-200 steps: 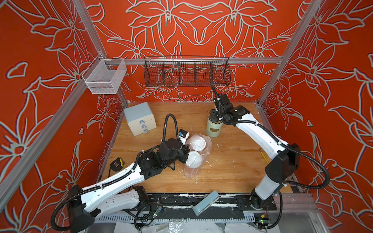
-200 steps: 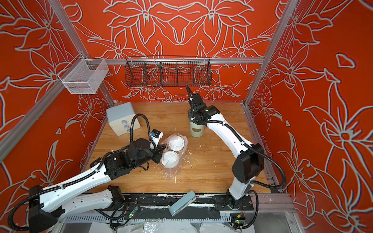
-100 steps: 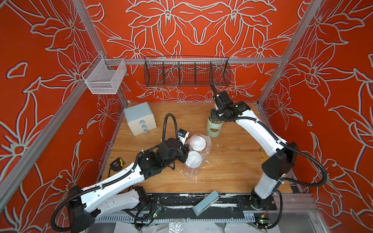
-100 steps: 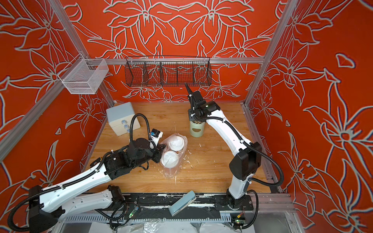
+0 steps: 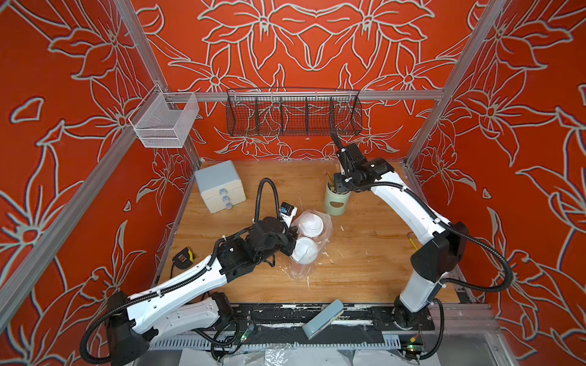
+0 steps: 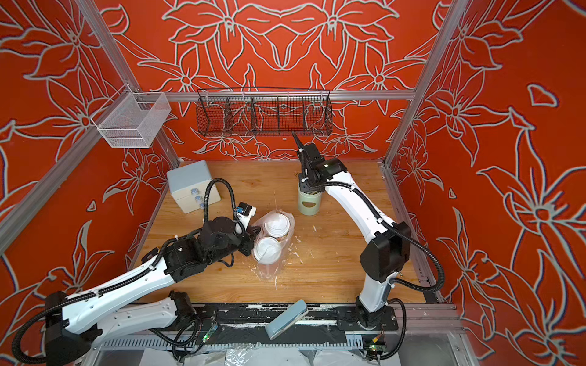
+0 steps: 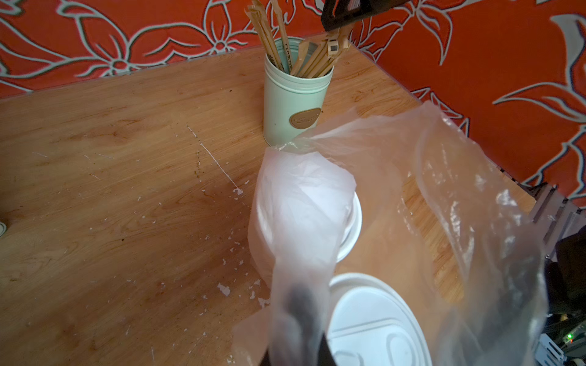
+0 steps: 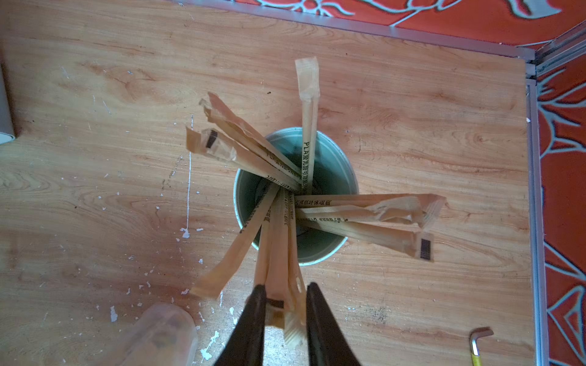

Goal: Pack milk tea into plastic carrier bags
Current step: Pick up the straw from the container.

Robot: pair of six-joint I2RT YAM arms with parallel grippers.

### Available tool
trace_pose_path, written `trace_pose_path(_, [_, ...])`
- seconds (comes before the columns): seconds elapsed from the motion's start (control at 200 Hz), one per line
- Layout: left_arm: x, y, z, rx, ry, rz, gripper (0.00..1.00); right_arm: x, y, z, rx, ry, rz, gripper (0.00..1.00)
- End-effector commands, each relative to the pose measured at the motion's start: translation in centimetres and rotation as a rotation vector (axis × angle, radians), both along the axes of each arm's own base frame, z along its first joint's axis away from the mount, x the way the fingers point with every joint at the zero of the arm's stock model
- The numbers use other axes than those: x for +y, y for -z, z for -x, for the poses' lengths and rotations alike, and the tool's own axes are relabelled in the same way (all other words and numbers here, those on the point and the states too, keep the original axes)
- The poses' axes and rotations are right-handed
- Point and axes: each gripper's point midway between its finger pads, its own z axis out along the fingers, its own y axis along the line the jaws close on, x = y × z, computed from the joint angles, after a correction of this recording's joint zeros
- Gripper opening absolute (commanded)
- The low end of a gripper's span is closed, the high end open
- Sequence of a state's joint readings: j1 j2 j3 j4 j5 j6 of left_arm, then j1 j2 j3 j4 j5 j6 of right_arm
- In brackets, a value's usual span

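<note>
One blue-grey slab (image 5: 323, 320) lies askew on the black front rail (image 5: 269, 317) at 6 o'clock of the wooden table (image 5: 364, 272). At 8 o'clock, by the table's edge, sits a black-and-yellow tape measure (image 5: 182, 257).

Near the middle, both milk tea cups stand side by side inside the clear plastic bag (image 5: 299, 271), the nearer cup (image 5: 304, 250) toward 6 o'clock and the farther cup (image 5: 309, 223) toward 12. Only their white dome lids show, and the print on their sides is hidden. In the left wrist view the film drapes across the farther lid. The left gripper (image 5: 289, 247) sits at the cups' 9 o'clock, clenched on a twisted strip of the bag just beside the nearer cup.

A hex key (image 8: 478, 339) lies toward 3 o'clock, near the table's edge.

Farther back, at 1 o'clock from the cups, a mint-green canister (image 5: 336, 201) stands upright, and its paper-wrapped straws (image 8: 279, 253) fan outward. The right gripper (image 8: 285, 286) hangs above it, pointing down. Its two black fingers are narrowly apart, with the tops of a few straws between them. Whether they press the paper I cannot tell.

At 10 o'clock stands a pale drawer box (image 5: 220, 185) with three knobs. On the back wall at 12 o'clock hangs a black wire basket (image 5: 293, 115), and a white mesh basket (image 5: 163, 122) hangs at 10 o'clock.
</note>
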State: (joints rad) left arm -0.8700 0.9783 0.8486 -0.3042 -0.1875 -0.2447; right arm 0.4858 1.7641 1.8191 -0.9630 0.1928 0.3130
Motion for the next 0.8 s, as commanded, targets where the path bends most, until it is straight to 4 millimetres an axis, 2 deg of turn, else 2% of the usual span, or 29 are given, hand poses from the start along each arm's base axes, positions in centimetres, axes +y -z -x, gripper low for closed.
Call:
trace_pose_path(0.0, [0.1, 0.2, -0.3, -0.002, -0.012, 0.01, 0.0, 0.2, 0.3, 0.0, 0.025, -0.013, -0.001, 0.25])
trace_pose_path(0.12, [0.1, 0.3, -0.3, 0.001, -0.013, 0.009, 0.0, 0.4, 0.6, 0.0, 0.03, -0.017, -0.011, 0.22])
trace_pose_path(0.305, [0.1, 0.4, -0.3, 0.003, -0.014, 0.01, 0.0, 0.3, 0.5, -0.1, 0.03, -0.014, -0.008, 0.0])
trace_pose_path(0.53, [0.2, 0.5, -0.3, 0.004, -0.017, 0.007, 0.0, 0.2, -0.3, -0.2, 0.009, -0.016, -0.009, 0.0])
trace_pose_path(0.796, [0.1, 0.5, -0.3, 0.003, -0.015, 0.012, 0.0, 0.3, -4.5, 0.0, -0.071, -0.043, -0.042, 0.0])
